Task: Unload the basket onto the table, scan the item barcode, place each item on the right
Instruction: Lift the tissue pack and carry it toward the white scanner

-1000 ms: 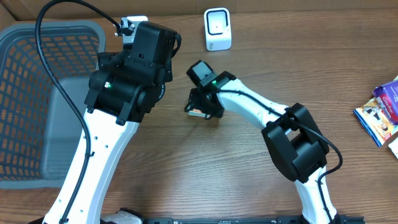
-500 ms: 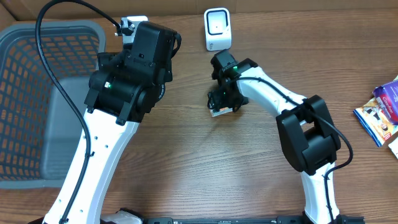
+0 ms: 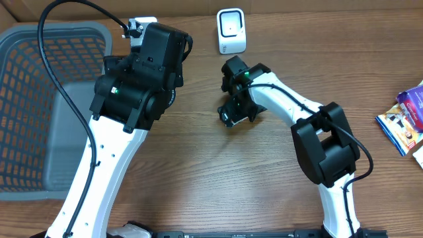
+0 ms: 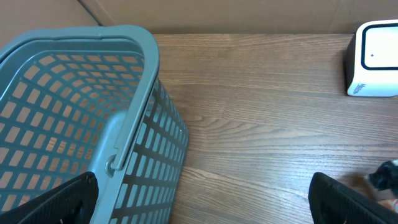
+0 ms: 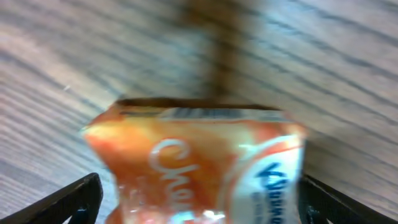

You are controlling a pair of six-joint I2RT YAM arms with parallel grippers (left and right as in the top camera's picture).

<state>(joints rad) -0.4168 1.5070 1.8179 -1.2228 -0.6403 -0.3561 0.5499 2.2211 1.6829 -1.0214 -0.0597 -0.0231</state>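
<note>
While the overhead view sets the right tool (image 3: 234,112) over the middle of the table (image 3: 198,172), the orange snack packet (image 3: 228,121) peeks out beneath it, just near of the white barcode scanner (image 3: 231,31) and not touching it. The left arm (image 3: 135,82) hangs beside the grey basket (image 3: 59,28). More packets (image 3: 403,119) lie at the table's right edge.

From the left wrist, the left tool (image 4: 202,199) is spread and empty above bare wood, with the basket on its left.

From the right wrist, the blurred packet fills the gap between widely spread fingers. They merely flank it and do not pinch it yet, and no barcode shows.

I judge the step to be picking up the packet. The next move calls for a sure hold and for the barcode face to be turned toward the scanner's window.
</note>
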